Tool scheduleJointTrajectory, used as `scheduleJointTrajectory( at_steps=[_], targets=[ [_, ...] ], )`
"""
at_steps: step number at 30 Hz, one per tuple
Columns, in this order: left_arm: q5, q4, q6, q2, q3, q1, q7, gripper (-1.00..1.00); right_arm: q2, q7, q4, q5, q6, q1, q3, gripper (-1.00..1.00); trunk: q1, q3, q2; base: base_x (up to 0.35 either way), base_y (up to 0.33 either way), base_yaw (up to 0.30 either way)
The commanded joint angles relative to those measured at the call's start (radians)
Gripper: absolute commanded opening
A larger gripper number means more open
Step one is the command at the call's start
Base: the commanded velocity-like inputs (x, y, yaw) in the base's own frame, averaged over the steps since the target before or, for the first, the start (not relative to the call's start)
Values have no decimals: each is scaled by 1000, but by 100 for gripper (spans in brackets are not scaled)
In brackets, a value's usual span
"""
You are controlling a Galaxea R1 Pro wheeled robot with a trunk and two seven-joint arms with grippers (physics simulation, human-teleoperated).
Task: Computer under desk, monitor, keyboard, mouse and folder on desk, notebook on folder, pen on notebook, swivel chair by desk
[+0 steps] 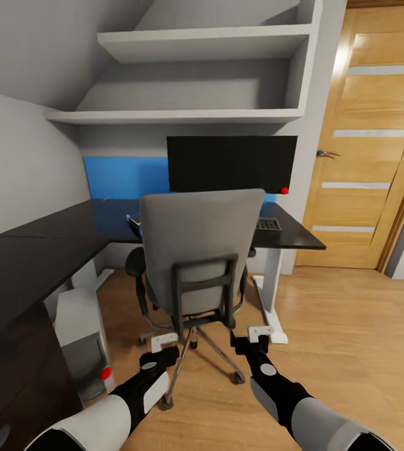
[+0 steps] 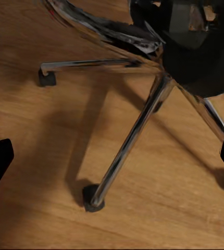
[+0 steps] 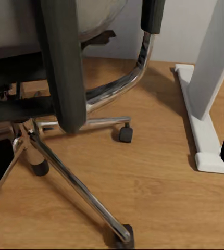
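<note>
One swivel chair [image 1: 202, 250]; one monitor [image 1: 232, 164]; one keyboard [image 1: 269, 223]; one desk [image 1: 51, 247]; two wall shelves [image 1: 183, 116]; one door [image 1: 372, 138]; one computer tower [image 1: 79, 341]; two grippers, left [image 1: 164, 342], right [image 1: 260, 332].

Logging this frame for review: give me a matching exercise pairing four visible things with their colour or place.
Things:
1. monitor
2. swivel chair
3. computer
4. door

Descriptions:
A. pale tower on the floor under the desk
B. black screen standing on the desk
C. light wood, at the room's right side
D. grey back, chrome legs on castors

Pairs: 1-B, 2-D, 3-A, 4-C
</note>
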Motion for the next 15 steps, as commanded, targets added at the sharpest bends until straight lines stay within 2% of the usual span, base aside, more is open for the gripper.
scheduleJointTrajectory(
  at_steps=[1,15],
  targets=[
    [10,1,-6,0,-9,-1,6,100,0,-6,0,-8,-4,-1,9,100,-1,-1,0,-329,-85,0],
    [10,1,-7,0,-9,-1,9,100,1,-6,2,-9,-2,-1,9,100,-51,40,91,-336,-11,0]
  ],
)
